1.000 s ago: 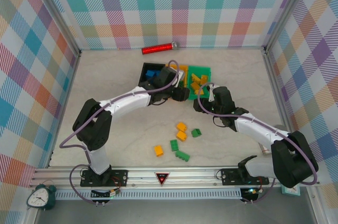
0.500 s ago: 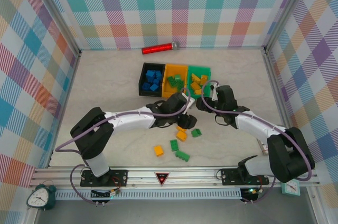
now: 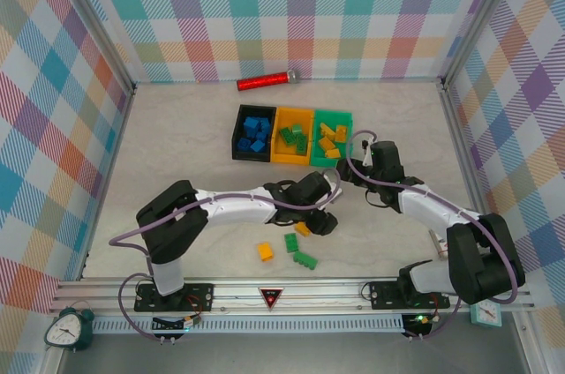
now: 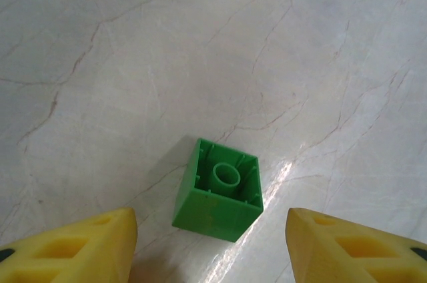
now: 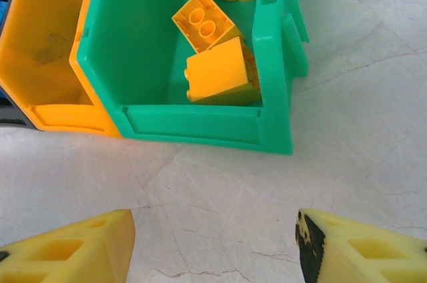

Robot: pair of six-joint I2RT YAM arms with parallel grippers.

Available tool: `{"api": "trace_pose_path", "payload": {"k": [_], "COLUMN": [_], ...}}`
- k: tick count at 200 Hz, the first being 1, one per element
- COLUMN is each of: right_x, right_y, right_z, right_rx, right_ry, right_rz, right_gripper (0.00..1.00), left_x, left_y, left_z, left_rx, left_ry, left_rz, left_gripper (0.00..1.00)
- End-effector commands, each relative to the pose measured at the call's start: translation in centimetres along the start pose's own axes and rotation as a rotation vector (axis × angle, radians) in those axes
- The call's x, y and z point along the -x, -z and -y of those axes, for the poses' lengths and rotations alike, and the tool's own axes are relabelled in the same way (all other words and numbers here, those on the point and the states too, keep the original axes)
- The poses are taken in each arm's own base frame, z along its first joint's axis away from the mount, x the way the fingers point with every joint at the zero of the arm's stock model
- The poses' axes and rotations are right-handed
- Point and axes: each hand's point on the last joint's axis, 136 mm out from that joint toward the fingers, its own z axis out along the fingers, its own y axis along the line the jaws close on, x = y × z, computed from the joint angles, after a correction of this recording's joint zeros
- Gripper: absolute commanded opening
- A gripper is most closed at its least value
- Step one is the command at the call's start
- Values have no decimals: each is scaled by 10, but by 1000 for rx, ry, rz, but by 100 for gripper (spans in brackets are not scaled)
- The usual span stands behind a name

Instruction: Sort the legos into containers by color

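Bins (image 3: 290, 162) mostly loaded, you've got five-ish legos (image 3: 265, 251) loose; left gripper (image 4: 208, 219) spread over a green one (image 4: 219, 196), right gripper (image 5: 213, 219) spread, empty.

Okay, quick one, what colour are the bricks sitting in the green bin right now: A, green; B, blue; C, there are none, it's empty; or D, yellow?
D: the right wrist view looks straight into the green bin, and the pieces lying inside it are yellow bricks, with no blue or green ones among them.
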Motion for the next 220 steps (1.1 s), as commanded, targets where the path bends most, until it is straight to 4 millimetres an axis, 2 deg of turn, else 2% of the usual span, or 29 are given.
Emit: {"api": "trace_pose_path", "payload": {"k": [1, 26, 30, 66, 110, 141, 166, 220], "right_x": [1, 0, -1, 0, 1, 1, 0, 1], "right_y": [0, -2, -2, -1, 0, 1, 0, 1], "right_z": [-1, -2, -2, -2, -3, -4, -4, -4], "right_rx": [21, 28, 27, 25, 31, 33, 33, 36], "right_ry": [-9, -13, -13, -9, -8, -8, -8, -6], "right_rz": [4, -5, -4, -2, 2, 3, -1, 2], "right_gripper": [66, 66, 66, 66, 66, 66, 66, 66], "left_x": [-6, -4, -11, -15, -15, -19, -14, -5], "left_y": [-6, -16, -17, -25, -27, -25, -25, -17], "left_z": [3, 5, 4, 5, 3, -1, 2, -1], "left_rx": [13, 21, 27, 49, 67, 83, 74, 99], "left_ry": [-51, -55, -58, -91, -98, -100, -93, -77], "left_rz": [-46, -68, -103, -133, -150, -148, -136, -94], "left_gripper": [60, 60, 60, 60, 58, 47, 44, 27]}}
